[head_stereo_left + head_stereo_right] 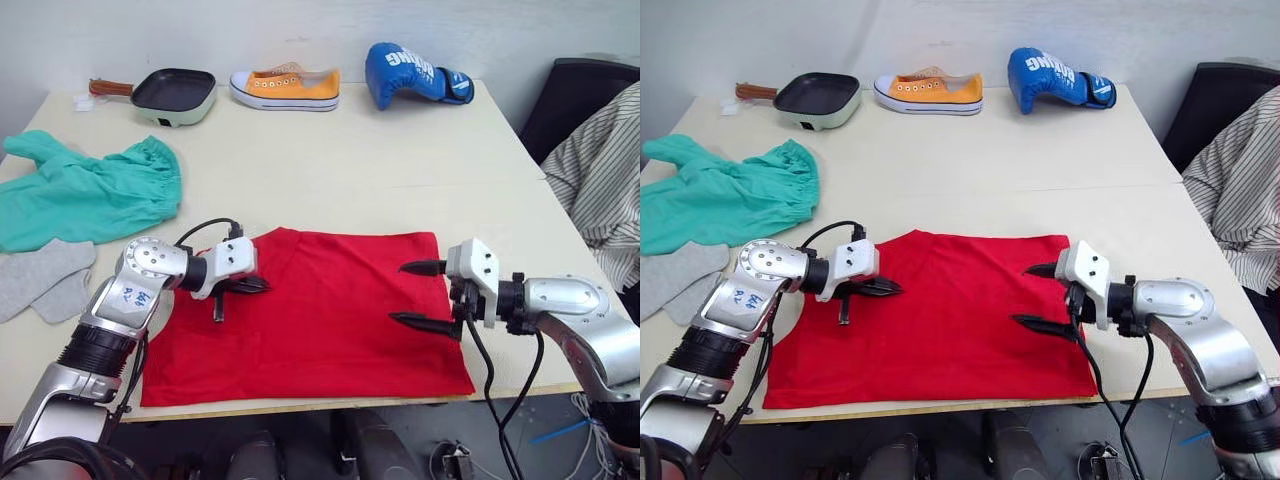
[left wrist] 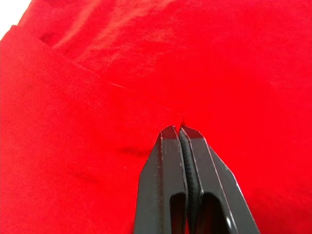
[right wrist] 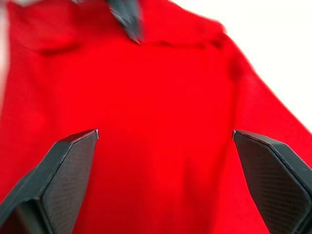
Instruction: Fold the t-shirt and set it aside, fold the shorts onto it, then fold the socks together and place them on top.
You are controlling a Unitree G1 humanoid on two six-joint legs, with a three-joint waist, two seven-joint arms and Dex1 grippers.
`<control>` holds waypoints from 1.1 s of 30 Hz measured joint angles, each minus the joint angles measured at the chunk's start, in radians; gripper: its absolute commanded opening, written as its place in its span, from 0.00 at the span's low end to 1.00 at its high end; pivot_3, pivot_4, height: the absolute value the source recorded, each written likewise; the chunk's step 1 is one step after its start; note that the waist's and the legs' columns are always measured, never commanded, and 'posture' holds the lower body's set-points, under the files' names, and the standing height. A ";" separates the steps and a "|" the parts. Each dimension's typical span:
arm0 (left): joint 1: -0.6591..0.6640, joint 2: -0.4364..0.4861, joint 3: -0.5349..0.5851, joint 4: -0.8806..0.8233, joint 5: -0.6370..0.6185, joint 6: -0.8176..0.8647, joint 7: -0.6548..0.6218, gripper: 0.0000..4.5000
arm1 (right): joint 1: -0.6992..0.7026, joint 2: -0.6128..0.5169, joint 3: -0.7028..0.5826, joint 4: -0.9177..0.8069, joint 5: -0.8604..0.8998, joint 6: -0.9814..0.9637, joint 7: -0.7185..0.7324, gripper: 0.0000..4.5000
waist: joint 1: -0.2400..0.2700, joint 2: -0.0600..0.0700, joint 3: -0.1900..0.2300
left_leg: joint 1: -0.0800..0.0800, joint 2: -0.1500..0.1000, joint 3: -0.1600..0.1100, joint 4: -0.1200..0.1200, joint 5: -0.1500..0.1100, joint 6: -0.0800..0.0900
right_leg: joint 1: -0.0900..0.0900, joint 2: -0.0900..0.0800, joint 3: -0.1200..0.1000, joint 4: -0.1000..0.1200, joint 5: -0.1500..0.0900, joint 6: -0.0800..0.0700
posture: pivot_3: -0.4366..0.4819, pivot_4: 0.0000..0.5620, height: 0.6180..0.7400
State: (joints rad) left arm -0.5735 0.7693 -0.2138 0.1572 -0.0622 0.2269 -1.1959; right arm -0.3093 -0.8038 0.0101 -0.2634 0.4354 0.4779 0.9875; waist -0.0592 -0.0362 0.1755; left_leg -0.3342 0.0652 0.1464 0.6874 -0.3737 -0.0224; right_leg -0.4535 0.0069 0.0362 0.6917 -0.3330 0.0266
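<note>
I see the black square pan [image 1: 174, 92] at the tabletop's [image 1: 330, 170] far edge holding nothing. The plain bright red cloth t-shirt [image 1: 320, 315] lies flat under both pincers. My left pincer [image 1: 240, 288] is pressed closed, tips on the cloth; its wrist view shows a fold ridge beside it. My right pincer [image 1: 425, 295] gapes wide over the shirt's right edge.

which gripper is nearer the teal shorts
Left. The left gripper is over the red t-shirt's left part, on the side where the teal shorts lie. The right gripper is over the t-shirt's right part, farther from them.
</note>
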 measured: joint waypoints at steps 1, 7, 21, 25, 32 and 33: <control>-0.010 0.015 0.001 0.019 -0.006 -0.003 -0.022 0.01 | -0.042 0.013 0.003 0.053 -0.020 0.000 -0.016 1.00 | -0.003 0.000 0.000 | 0.000 0.000 0.000 0.001 0.000 0.000 | 0.000 0.000 0.000 0.001 0.000 0.000 | 0.48 0.27 1.00; -0.070 0.077 0.027 0.100 -0.017 -0.019 -0.109 0.01 | -0.261 0.090 0.027 0.383 -0.113 0.000 -0.089 1.00 | -0.002 0.001 0.000 | -0.001 0.000 0.001 0.002 0.000 0.000 | -0.001 0.000 0.000 0.002 0.000 -0.002 | 0.48 0.27 1.00; -0.082 0.066 0.051 0.080 -0.033 0.023 -0.107 0.00 | -0.454 0.196 0.068 0.808 -0.274 -0.070 -0.145 0.39 | -0.009 0.001 0.000 | -0.003 0.000 0.001 0.003 0.000 0.000 | -0.005 0.000 0.000 0.006 0.000 -0.002 | 0.48 0.27 1.00; -0.081 0.107 0.084 0.087 -0.041 0.023 -0.115 0.00 | -0.442 0.194 0.068 0.771 -0.271 -0.068 -0.116 0.07 | -0.022 0.001 0.000 | -0.003 0.001 0.001 0.003 0.000 0.000 | -0.006 0.000 0.000 0.006 0.000 -0.002 | 0.48 0.27 1.00; -0.053 0.222 0.135 0.138 -0.096 0.059 -0.224 0.00 | -0.287 0.107 0.068 0.635 -0.314 -0.351 -0.024 0.01 | -0.027 0.001 0.000 | -0.004 0.000 0.001 0.002 0.000 -0.001 | -0.007 0.000 0.000 0.005 -0.001 -0.003 | 0.48 0.27 1.00; -0.041 0.243 0.140 0.144 -0.101 0.062 -0.244 0.00 | -0.258 0.090 0.068 0.624 -0.330 -0.407 -0.016 0.01 | -0.027 0.001 0.000 | -0.004 0.000 0.001 0.001 0.000 -0.001 | -0.007 0.000 0.000 0.005 -0.001 -0.003 | 0.48 0.27 1.00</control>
State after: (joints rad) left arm -0.6144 1.0123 -0.0735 0.3013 -0.1631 0.2890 -1.4398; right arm -0.5675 -0.7138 0.0782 0.3604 0.1056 0.0707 0.9715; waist -0.0859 -0.0355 0.1759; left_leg -0.3387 0.0657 0.1474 0.6888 -0.3734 -0.0229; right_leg -0.4603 0.0065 0.0361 0.6968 -0.3339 0.0239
